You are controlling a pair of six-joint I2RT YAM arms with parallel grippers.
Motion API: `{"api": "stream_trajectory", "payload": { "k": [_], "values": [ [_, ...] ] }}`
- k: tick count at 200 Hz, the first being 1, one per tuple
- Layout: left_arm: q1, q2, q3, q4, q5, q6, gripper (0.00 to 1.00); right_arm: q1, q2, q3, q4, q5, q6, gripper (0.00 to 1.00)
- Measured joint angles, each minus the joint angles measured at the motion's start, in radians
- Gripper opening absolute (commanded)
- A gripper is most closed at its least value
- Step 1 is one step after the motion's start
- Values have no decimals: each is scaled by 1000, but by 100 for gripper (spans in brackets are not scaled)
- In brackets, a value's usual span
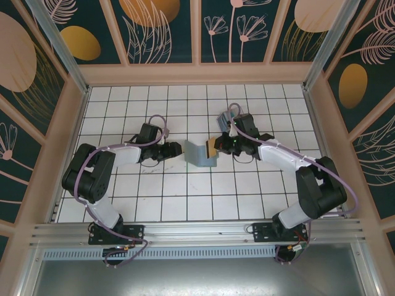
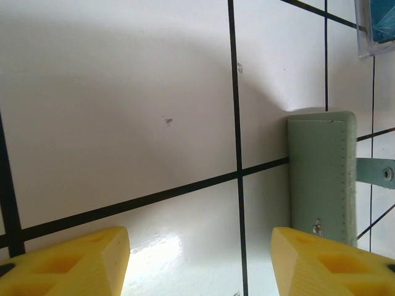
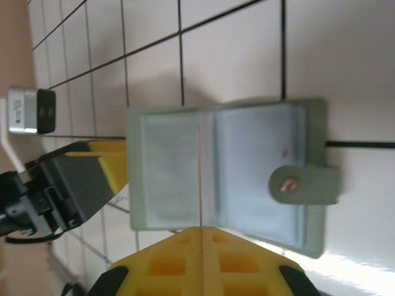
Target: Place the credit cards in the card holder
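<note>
The sage-green card holder (image 1: 199,154) lies open on the tiles, its pale bluish-grey inside (image 3: 247,166) facing up and its snap strap (image 3: 303,185) off to one side. Just above its middle fold, my right gripper (image 3: 200,229) is shut on one thin credit card (image 3: 199,179), seen edge-on here and as a tan patch (image 1: 212,146) from above. My left gripper (image 2: 200,265) is open over bare tile at the holder's left flap (image 2: 321,179), with one yellow finger (image 2: 330,262) right beside that flap. A bluish card-like corner (image 2: 376,24) shows at the far top right.
The floor is white tile with black grid lines, walled by a wooden frame (image 1: 74,123) at the back, left and right. A metal rail (image 1: 197,231) runs along the near edge by the arm bases. Open tiles lie in front of and behind the holder.
</note>
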Motion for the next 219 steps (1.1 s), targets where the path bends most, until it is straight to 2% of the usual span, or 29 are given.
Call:
{"api": "stream_trajectory", "payload": {
  "k": [32, 106, 141, 195, 219],
  "values": [
    [0, 2, 1, 0, 0, 0, 63, 0, 44, -12, 79, -76, 35, 0],
    [0, 2, 1, 0, 0, 1, 63, 0, 110, -120, 230, -121, 35, 0],
    [3, -19, -10, 1, 2, 4, 66, 0, 159, -133, 316, -149, 35, 0],
    [41, -96, -36, 51, 77, -5, 67, 0, 189, -175, 435, -186, 58, 0],
    [43, -93, -50, 82, 102, -22, 63, 0, 210, -179, 480, -199, 68, 0]
  ]
}}
